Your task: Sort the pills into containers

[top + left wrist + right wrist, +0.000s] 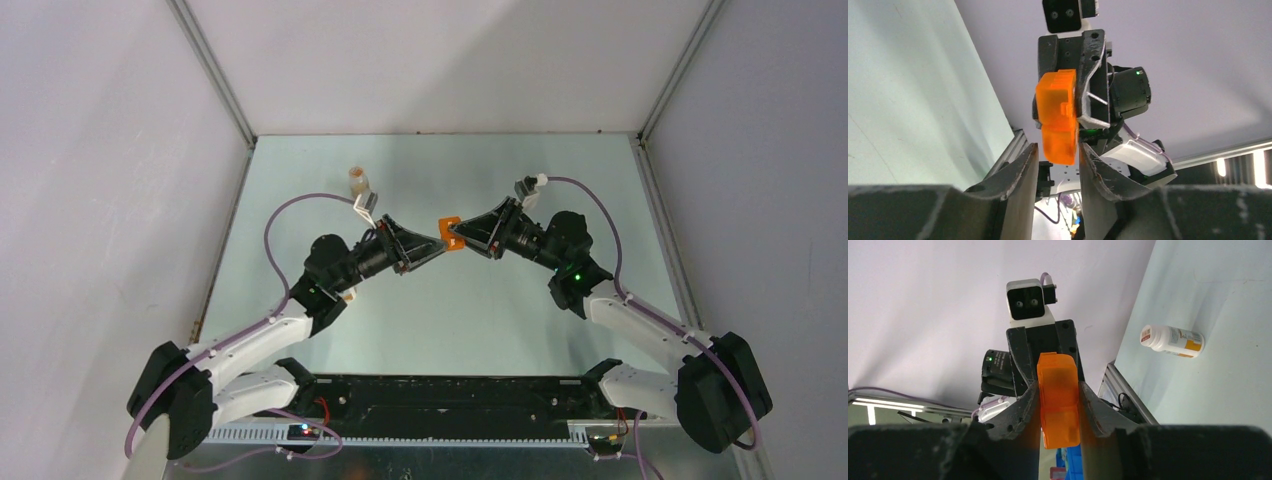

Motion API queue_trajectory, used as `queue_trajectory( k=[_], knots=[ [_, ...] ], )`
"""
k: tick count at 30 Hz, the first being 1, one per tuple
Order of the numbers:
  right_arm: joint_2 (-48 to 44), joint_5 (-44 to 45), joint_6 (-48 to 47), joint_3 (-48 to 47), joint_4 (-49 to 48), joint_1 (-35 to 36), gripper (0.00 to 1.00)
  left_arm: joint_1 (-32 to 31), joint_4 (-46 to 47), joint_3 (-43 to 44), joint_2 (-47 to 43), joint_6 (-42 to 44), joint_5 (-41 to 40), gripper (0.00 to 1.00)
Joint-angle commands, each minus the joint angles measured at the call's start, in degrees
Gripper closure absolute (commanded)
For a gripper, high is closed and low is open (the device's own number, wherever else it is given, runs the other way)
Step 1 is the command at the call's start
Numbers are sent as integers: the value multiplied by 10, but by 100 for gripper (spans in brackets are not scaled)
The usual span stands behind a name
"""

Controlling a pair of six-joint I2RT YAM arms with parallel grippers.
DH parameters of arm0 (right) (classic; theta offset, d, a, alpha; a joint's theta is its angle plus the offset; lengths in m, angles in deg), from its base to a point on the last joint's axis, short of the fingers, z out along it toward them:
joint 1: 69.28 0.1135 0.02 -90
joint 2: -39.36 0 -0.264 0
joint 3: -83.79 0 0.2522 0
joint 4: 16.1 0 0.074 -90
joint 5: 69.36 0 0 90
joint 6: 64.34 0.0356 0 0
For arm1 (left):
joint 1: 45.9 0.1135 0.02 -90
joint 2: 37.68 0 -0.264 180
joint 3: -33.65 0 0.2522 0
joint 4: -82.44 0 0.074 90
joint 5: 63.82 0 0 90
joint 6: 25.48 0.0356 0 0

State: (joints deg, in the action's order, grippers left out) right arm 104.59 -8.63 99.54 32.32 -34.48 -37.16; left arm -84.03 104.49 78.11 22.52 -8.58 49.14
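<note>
A small orange pill container (450, 233) hangs in mid-air above the table's middle, between the two arms. My right gripper (458, 238) is shut on it; in the right wrist view the container (1058, 390) sits tight between both fingers of the gripper (1058, 405). My left gripper (438, 247) faces it from the left. In the left wrist view that gripper (1058, 160) has its jaws apart around the container's near end (1058, 115), with a gap on the left side. No loose pills show.
A white pill bottle (358, 181) with an orange label stands upright on the pale green table (440, 330) at the back left; it also shows in the right wrist view (1172, 341). Metal frame rails (215, 250) edge the table.
</note>
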Motion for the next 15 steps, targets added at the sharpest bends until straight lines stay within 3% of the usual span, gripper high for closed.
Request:
queue_trajectory(
  k=[1, 4, 15],
  knots=[
    [-14, 17, -2, -5, -37, 5, 82, -2, -6, 0, -7, 12, 15, 54],
    [-14, 16, -3, -5, -33, 10, 83, -2, 1, 3, -3, 11, 13, 46],
    [6, 11, 1, -5, -49, 24, 82, -2, 23, 8, 13, -4, 22, 48]
  ],
)
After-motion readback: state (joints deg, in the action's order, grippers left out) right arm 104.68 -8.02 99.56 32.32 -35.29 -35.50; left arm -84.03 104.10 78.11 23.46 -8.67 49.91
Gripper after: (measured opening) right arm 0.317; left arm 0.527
